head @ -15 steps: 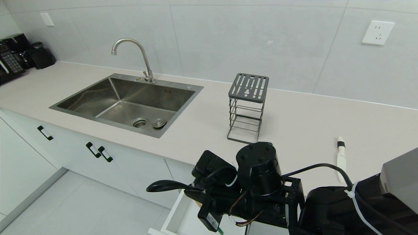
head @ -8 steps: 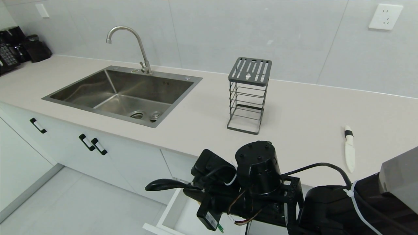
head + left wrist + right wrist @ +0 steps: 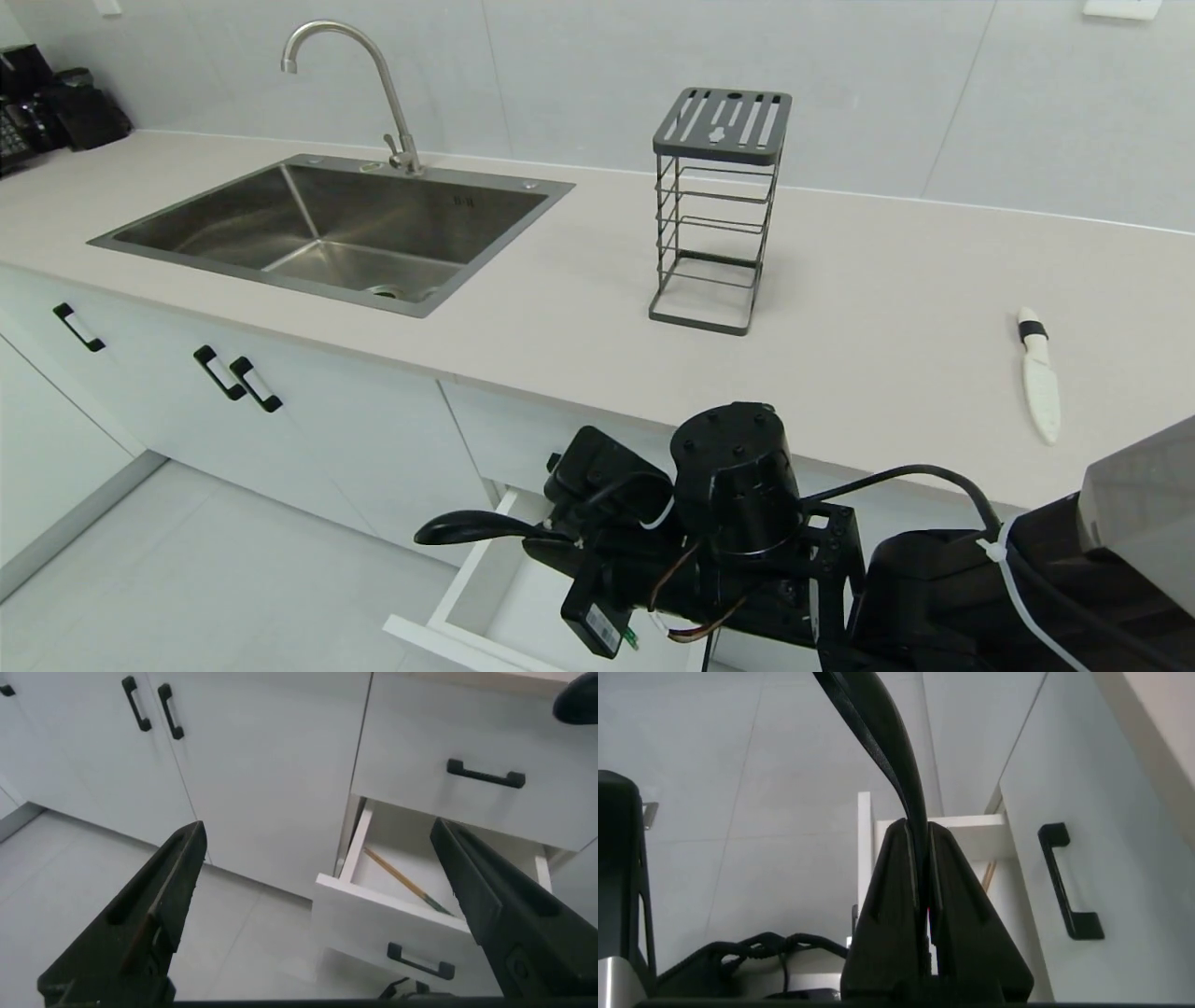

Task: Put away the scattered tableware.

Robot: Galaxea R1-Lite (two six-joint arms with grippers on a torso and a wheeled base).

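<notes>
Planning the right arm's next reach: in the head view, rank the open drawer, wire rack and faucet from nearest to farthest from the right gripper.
1. Open drawer, just below the right gripper holding the black spoon.
2. Wire rack, on the counter beyond.
3. Faucet, far left, behind the sink.

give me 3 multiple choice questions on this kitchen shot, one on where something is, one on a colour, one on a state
1. Where does the knife lie relative to the rack?
A on top of it
B on the counter, to its right
C inside it

2. What colour is the spoon in the right pincer?
A black
B white
C red

3. The drawer below the counter is:
A shut
B pulled open
C taken out

Answers: 1 B, the knife lies flat on the counter, apart from the rack. 2 A, the clamped handle and bowl are black. 3 B, the drawer's inside shows.
</notes>
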